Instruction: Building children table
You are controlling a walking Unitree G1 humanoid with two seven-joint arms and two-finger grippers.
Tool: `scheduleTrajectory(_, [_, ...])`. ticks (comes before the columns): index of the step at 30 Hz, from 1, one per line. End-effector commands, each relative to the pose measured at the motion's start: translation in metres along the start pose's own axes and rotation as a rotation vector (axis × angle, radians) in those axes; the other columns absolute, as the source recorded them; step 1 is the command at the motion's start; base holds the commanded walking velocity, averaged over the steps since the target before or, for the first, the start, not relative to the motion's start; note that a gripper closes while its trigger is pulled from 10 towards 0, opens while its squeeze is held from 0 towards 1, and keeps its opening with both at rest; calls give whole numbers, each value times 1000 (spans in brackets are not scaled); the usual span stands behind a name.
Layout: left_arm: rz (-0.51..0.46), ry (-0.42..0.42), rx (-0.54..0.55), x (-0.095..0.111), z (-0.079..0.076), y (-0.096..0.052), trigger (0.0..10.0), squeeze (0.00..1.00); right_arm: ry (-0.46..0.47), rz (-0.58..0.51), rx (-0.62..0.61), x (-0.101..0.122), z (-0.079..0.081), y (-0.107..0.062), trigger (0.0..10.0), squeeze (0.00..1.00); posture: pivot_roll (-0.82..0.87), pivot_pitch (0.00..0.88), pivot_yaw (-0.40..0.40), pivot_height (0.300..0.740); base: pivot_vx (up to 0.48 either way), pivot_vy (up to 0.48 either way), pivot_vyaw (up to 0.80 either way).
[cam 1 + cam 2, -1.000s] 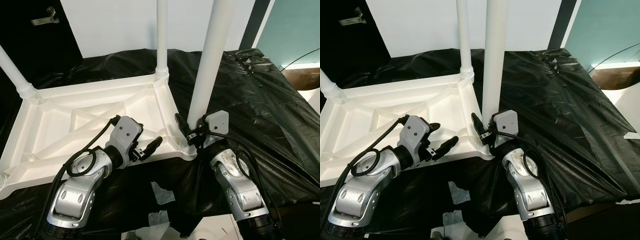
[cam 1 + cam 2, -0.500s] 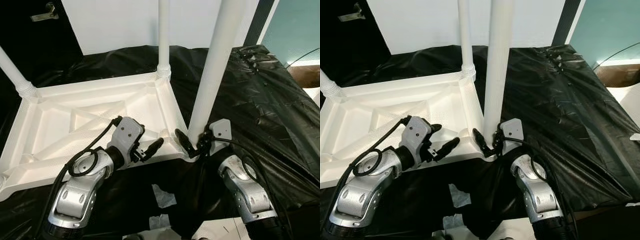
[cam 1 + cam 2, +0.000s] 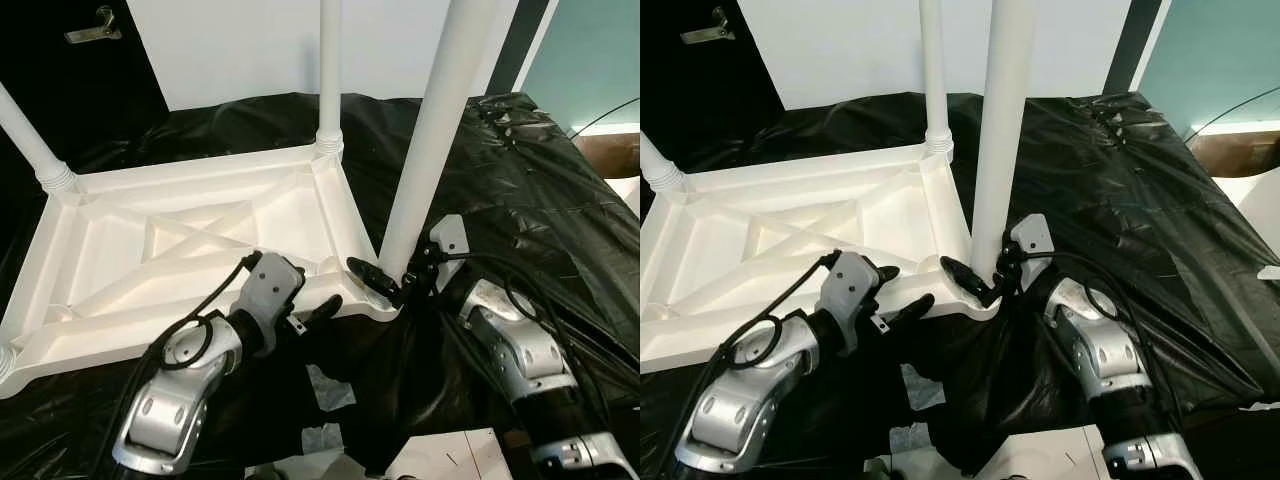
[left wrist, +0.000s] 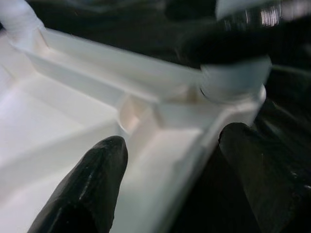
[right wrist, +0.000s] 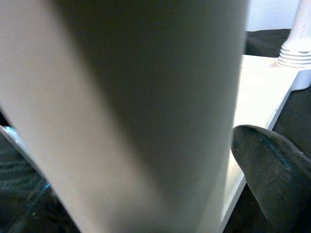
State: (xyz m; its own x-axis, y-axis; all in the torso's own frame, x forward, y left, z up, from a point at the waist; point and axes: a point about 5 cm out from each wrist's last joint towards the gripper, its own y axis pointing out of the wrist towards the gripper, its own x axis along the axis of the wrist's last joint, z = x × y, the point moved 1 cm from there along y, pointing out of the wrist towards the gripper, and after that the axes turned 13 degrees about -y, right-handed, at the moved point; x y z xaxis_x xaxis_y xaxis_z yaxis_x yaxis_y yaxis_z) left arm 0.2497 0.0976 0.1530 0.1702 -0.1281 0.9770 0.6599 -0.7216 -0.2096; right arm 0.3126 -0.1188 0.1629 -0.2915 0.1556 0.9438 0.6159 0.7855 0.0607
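Note:
A white plastic table top [image 3: 180, 250] lies upside down on black sheeting. Two legs stand in its far corners, one at the back [image 3: 328, 70] and one at the left [image 3: 30, 135]. A third white leg [image 3: 432, 140] stands tilted in the near right corner socket. My right gripper [image 3: 392, 280] is open at the base of this leg, with one finger [image 5: 272, 170] beside the tube. My left gripper [image 3: 902, 290] is open at the table top's front rim close to that corner. One of its fingers [image 4: 92, 179] is inside the rim and the other outside.
Black plastic sheeting [image 3: 500, 180] covers the surface around the table top. Scraps of white tape [image 3: 328, 388] lie on it near the front, and a white board [image 3: 440, 460] lies at the bottom edge. A brown box [image 3: 612, 150] sits at the far right.
My right arm has swung out to the right while its gripper stays on the leg's base. My left gripper has moved right along the front rim toward the corner.

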Motion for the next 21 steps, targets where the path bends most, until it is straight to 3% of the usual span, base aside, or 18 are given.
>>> scheduleTrajectory(1, [-6,0,113,-6,5,1,10000,0,-1,2,44,-2,2,2,10000,0,129,73,0,740,0,0,0])
scheduleTrajectory(7, [-48,-90,202,-14,2,9,10000,0,-30,18,143,-5,-4,5,10000,0,116,66,2,740,0,0,0])
scheduleTrajectory(11, [-59,-65,222,-12,-1,12,10000,0,-42,18,184,-6,-7,8,9137,0,114,60,1,740,0,0,0])
scheduleTrajectory(12, [-61,-56,226,-11,-1,13,10000,0,-53,18,191,-6,-7,9,4863,0,114,60,1,740,0,0,0])
scheduleTrajectory(13, [-59,-57,230,-11,-2,14,10000,0,-54,14,200,-6,-7,11,2039,0,114,60,1,740,0,0,0])
scheduleTrajectory(14, [-63,-48,237,-10,-2,14,10000,0,-54,11,209,-6,-7,12,0,0,118,54,-5,740,0,0,0])
scheduleTrajectory(21, [-72,-42,234,-10,-3,16,10000,0,-31,4,219,-9,-2,15,0,0,125,50,-13,740,0,0,0])
